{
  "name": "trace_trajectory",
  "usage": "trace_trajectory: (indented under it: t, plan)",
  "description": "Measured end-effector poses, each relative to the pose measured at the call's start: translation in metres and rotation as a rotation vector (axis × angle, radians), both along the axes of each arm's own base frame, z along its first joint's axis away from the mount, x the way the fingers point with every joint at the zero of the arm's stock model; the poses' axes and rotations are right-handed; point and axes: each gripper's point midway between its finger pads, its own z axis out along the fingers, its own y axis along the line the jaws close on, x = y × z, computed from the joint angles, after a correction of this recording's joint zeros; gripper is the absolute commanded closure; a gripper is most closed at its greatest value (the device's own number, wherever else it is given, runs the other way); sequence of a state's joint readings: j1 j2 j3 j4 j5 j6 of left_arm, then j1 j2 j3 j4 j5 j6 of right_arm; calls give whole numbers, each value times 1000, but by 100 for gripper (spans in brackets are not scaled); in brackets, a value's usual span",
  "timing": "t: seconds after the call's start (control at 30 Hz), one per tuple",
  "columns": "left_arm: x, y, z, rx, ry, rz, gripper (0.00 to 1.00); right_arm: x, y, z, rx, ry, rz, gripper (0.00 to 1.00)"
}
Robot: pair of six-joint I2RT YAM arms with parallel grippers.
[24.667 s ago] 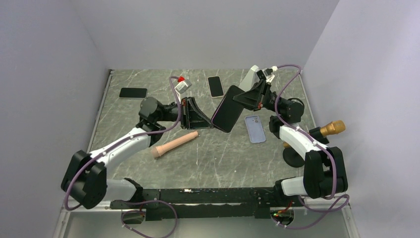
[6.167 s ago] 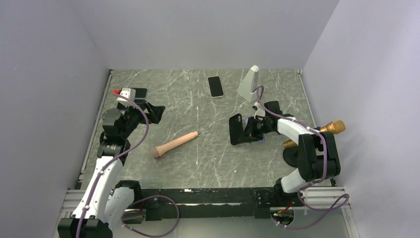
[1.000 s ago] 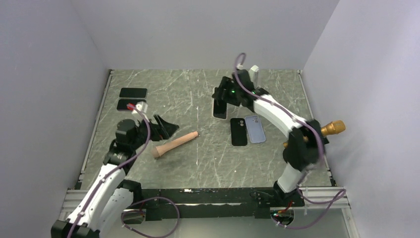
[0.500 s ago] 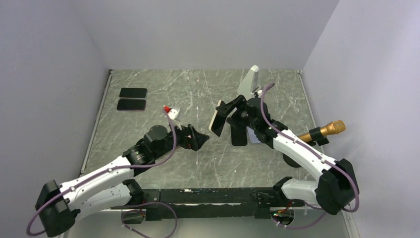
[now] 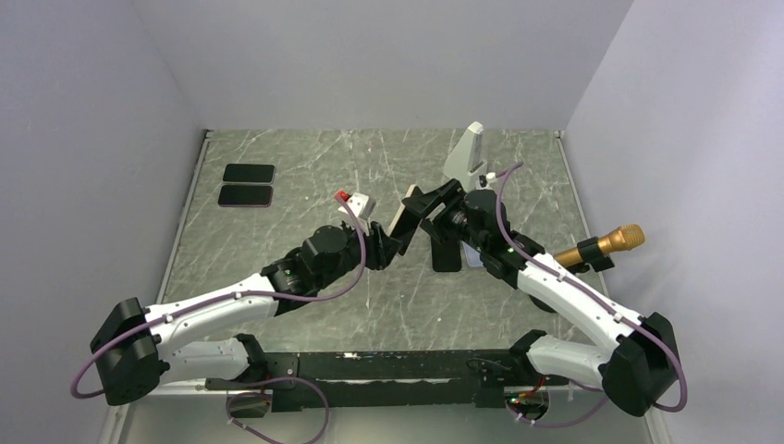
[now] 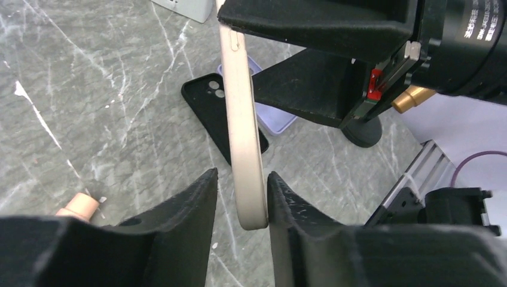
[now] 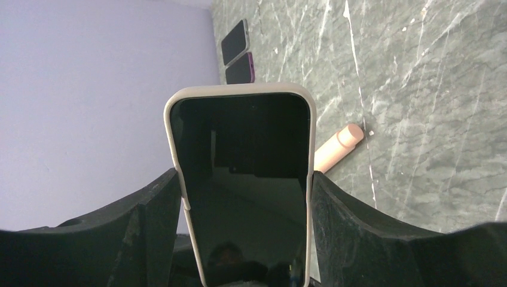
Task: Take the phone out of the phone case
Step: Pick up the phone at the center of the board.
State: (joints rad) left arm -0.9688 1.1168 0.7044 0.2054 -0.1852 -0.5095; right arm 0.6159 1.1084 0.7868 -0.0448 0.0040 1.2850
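**Item inspected:** the phone point(image 7: 245, 179) sits in its beige phone case point(image 6: 245, 149). It is held in the air, above and just left of the black case point(image 5: 445, 252) that lies flat on the table point(image 5: 305, 166).

**Right gripper** point(image 7: 244, 179): the fingers are clamped across the two long sides of the phone case and carry the whole weight.

**Left gripper** point(image 6: 241, 179): the fingers are narrow and straddle the free end of the phone case. One pad touches its face and the other stands a sliver off, so no firm pinch is confirmed.

**Handling, in my judgement:**
- The phone is rigid, glass-fronted and fairly heavy for its size. A fall onto the table beside the black case would risk damage.
- The phone case looks soft and matte, so it should flex and give good friction.
- The best purchase is the lip of the phone case at a free-end corner, peeled back off the glass. A squeeze across both faces would pin phone and case together.
- The right gripper's hold on the long sides may likewise bind the rim. This is noted as a risk.
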Motion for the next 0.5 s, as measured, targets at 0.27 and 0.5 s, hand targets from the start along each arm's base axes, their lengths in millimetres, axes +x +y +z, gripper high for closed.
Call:
trace_trajectory:
  t: [0.27,0.5]
  plan:
    - [2,-6,9,-20,2,-2,100,-2,-6,11,-9,-48,-27,37]
    - [-7,4,19,-33,13,-42,100,-18,4,19,-124,-182,169,0]
